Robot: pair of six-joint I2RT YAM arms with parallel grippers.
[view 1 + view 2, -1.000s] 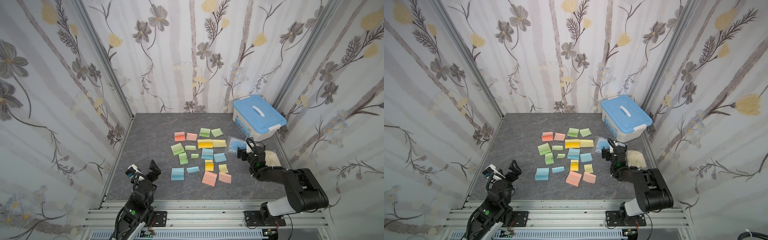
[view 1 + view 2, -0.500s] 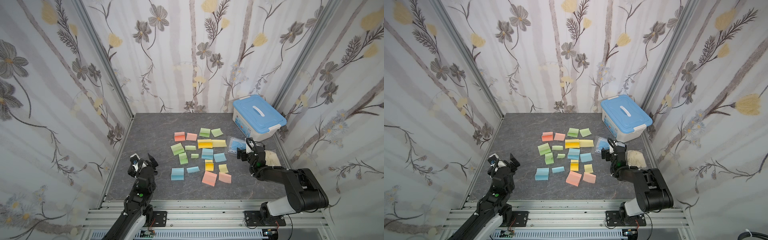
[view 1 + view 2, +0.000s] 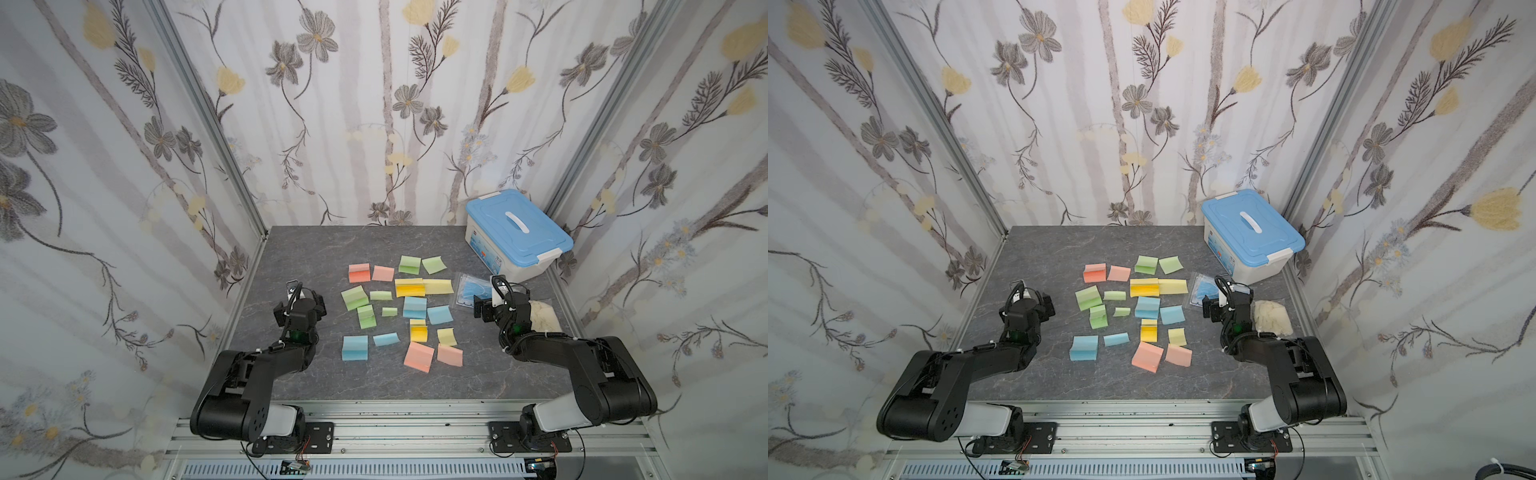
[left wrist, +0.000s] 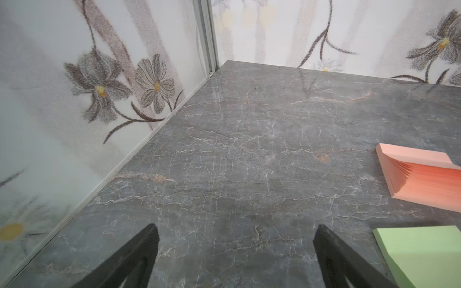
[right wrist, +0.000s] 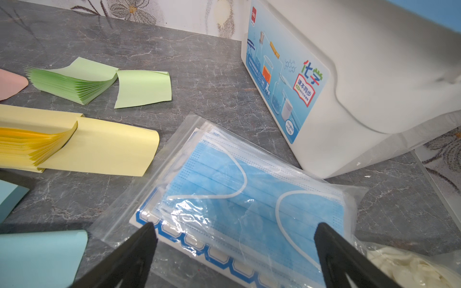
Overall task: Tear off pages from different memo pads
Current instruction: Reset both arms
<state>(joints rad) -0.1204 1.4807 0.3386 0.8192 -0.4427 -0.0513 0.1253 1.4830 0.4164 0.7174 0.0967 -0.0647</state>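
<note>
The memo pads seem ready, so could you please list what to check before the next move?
1. Left gripper open and empty: ok.
2. Right gripper open and empty: ok.
3. Left gripper facing a pad: not ok, it faces bare table; the salmon pad lies beside.
4. Right gripper facing a pad: not ok, it faces the mask packet.
5. Green pad shows a lifted top leaf: ok.
6. That pad held down against pulling: cannot tell.
</note>
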